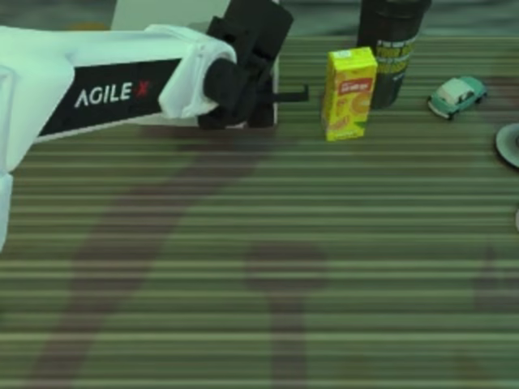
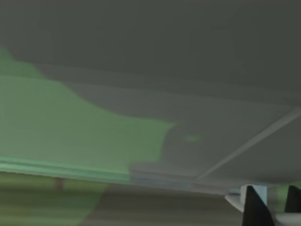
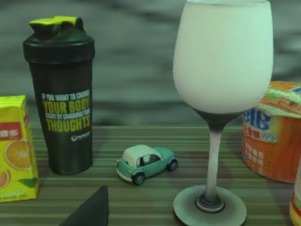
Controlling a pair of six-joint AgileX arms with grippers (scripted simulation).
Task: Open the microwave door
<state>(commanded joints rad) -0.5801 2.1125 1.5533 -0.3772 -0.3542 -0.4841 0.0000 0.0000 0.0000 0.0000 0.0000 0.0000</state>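
The pale microwave [image 1: 162, 14] stands at the table's far edge, left of centre, mostly hidden under my left arm. My left gripper [image 1: 272, 91] is pressed against its front near the right end. In the left wrist view the microwave door [image 2: 141, 108] fills the picture, its window tinted green. The dark fingertips [image 2: 256, 209] of the left gripper [image 2: 275, 207] stand apart, not shut on the edge of the door. Whether the door is ajar I cannot tell. Only a dark corner of my right gripper [image 3: 91, 212] shows; that arm is off the top view.
Right of the microwave stand a yellow juice carton [image 1: 349, 91] and a black shaker bottle [image 1: 393, 44]. Further right are a small teal toy car [image 1: 456, 95] and a wine glass base [image 1: 509, 144] at the right edge. An orange tub [image 3: 275, 141] stands beside the glass.
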